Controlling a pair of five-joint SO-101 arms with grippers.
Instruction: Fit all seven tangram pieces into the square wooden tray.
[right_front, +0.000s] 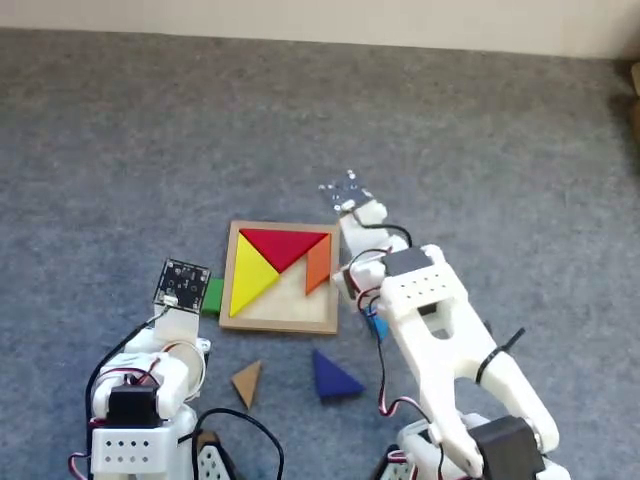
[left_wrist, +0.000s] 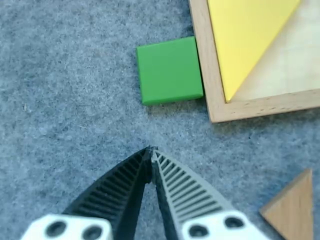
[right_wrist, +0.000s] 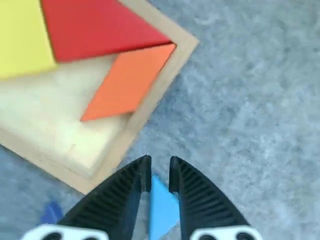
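One risk: snagging the light blue piece (right_wrist: 162, 205) on the tray (right_front: 285, 325) rim, or knocking the orange parallelogram (right_wrist: 127, 82) askew, with the right end effector (right_wrist: 160, 172) near it just beside that rim. Could also slip from a narrow hold once gripped.

Seven pieces by count:
- Three in the tray: red triangle (right_front: 283, 245), yellow triangle (right_front: 248, 275), orange parallelogram.
- Four loose on the desk (right_front: 500, 150): green square (left_wrist: 169, 70) just beside the tray, tan triangle (right_front: 247, 382), dark blue triangle (right_front: 333, 377), light blue piece.
- None gripped.

Left end effector (left_wrist: 151, 152) pressed together, empty, near the green square.
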